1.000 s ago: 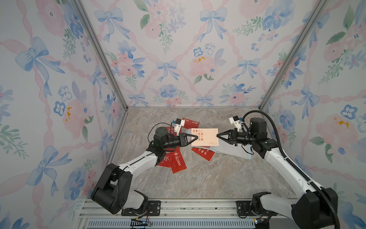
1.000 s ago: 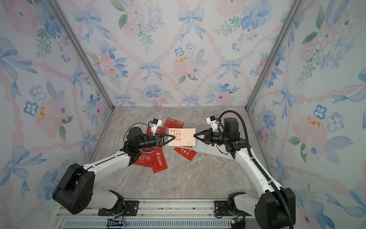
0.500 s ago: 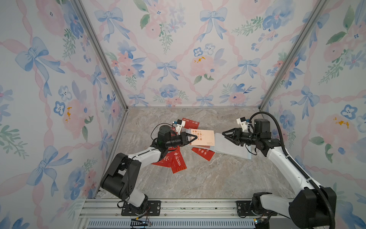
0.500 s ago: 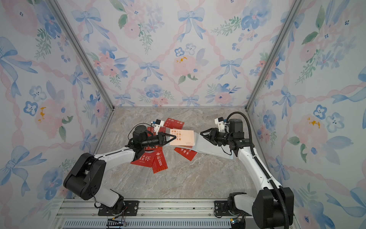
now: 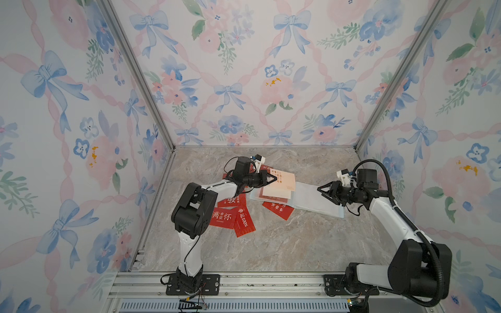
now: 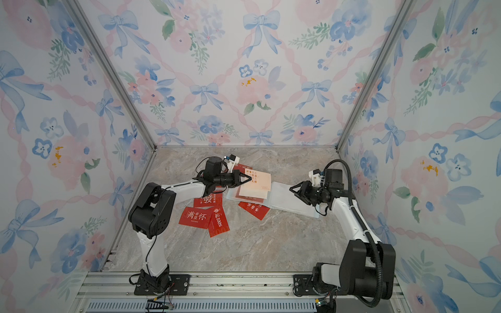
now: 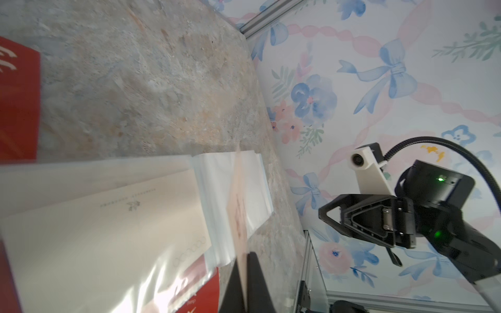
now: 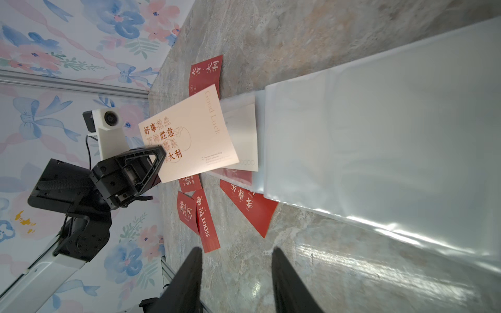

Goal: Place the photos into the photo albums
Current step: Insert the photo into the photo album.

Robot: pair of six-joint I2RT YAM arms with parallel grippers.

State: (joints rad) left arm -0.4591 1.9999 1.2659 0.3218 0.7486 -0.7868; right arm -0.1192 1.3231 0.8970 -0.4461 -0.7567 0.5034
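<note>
Pinching cream card (image 5: 286, 177) at its edge with left jaws, right jaws spread, empty; likely light, bendy, slick, so edge grip suits.

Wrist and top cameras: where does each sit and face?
Top views: high in front, looking down on the left gripper, right gripper and marble table.
Left wrist: behind the left gripper, shut on the cream card with orange characters, facing the right gripper.
Right wrist: behind the open right gripper, facing the left gripper across the thin pale-blue album.
Shared: both wrist views show the card.
</note>
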